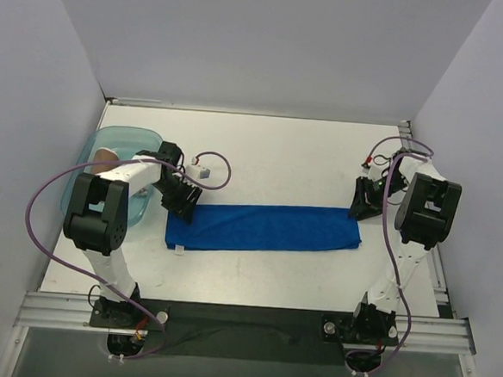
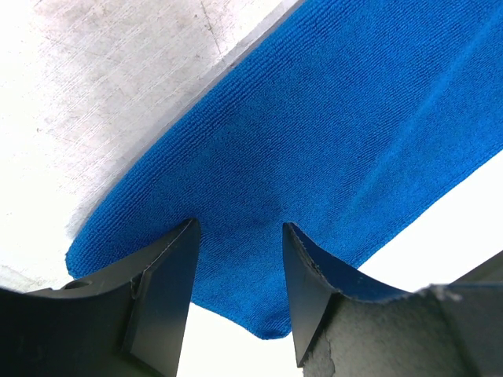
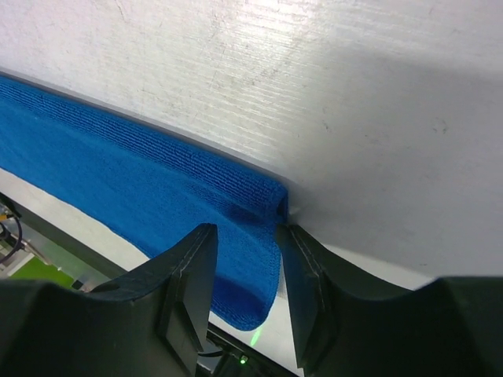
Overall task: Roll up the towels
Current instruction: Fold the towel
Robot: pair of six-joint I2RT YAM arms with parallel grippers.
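Note:
A royal-blue towel (image 1: pixel 266 228) lies flat on the white table as a long narrow folded strip, with a small white tag (image 1: pixel 179 249) at its near left corner. My left gripper (image 1: pixel 184 203) is low over the towel's left end; in the left wrist view its open jaws (image 2: pixel 240 263) straddle the blue cloth (image 2: pixel 330 126) near a corner. My right gripper (image 1: pixel 362 205) is at the towel's far right corner; in the right wrist view it is open (image 3: pixel 245 259), with the folded edge (image 3: pixel 157 184) between the fingers. Neither gripper is closed on the cloth.
A translucent teal basin (image 1: pixel 95 146) stands at the left behind my left arm, with something tan (image 1: pixel 105 156) inside, partly hidden. Grey walls close off the left, back and right. A metal rail (image 1: pixel 242 319) runs along the near edge.

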